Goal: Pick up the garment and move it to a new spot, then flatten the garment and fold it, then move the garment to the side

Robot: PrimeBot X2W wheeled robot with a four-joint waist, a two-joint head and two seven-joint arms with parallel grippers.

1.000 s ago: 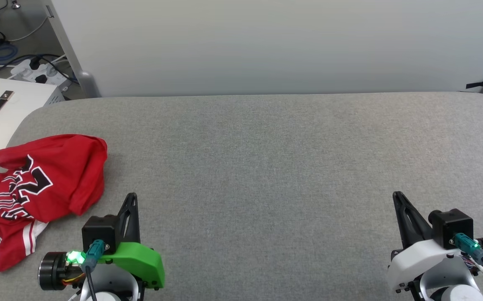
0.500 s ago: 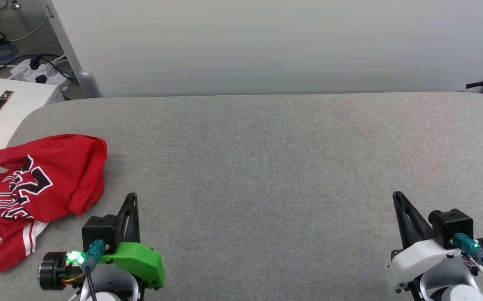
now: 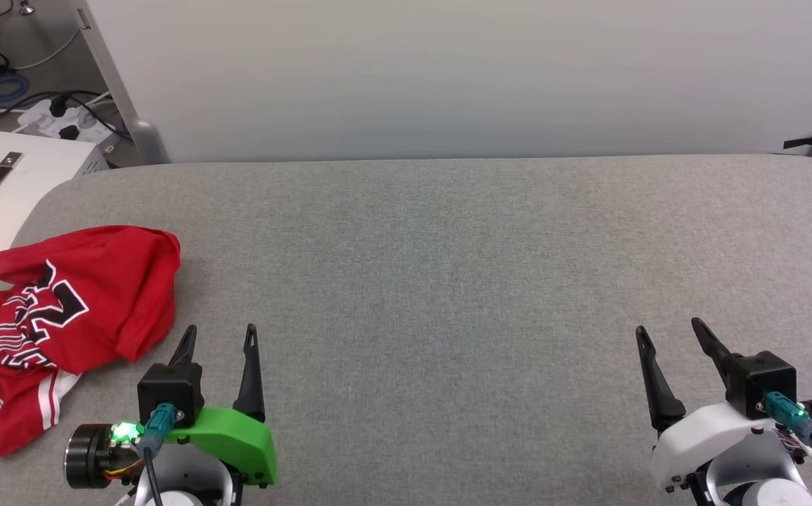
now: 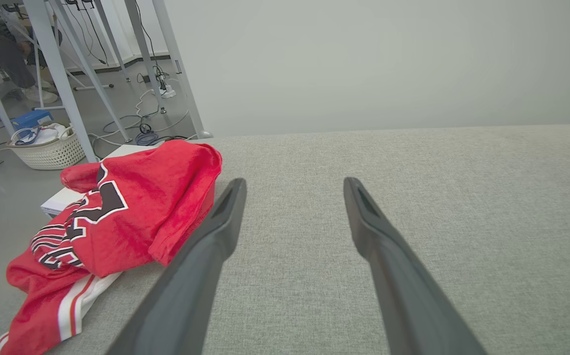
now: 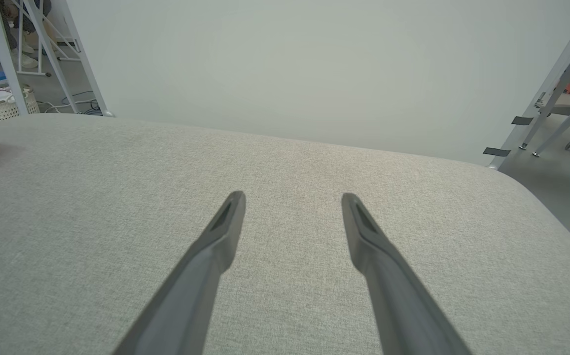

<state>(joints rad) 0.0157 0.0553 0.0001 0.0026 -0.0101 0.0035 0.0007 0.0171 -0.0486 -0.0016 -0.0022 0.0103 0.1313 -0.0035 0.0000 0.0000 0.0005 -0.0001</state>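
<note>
Grey cloth covered the table. The garment lay crumpled beside my left gripper; that and my right gripper stood spread.

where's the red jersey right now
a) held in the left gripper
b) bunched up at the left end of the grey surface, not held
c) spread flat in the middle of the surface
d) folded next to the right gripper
b: the jersey lies crumpled at the left end of the grey surface, beside the left gripper, whose fingers stand apart with nothing between them.
</note>
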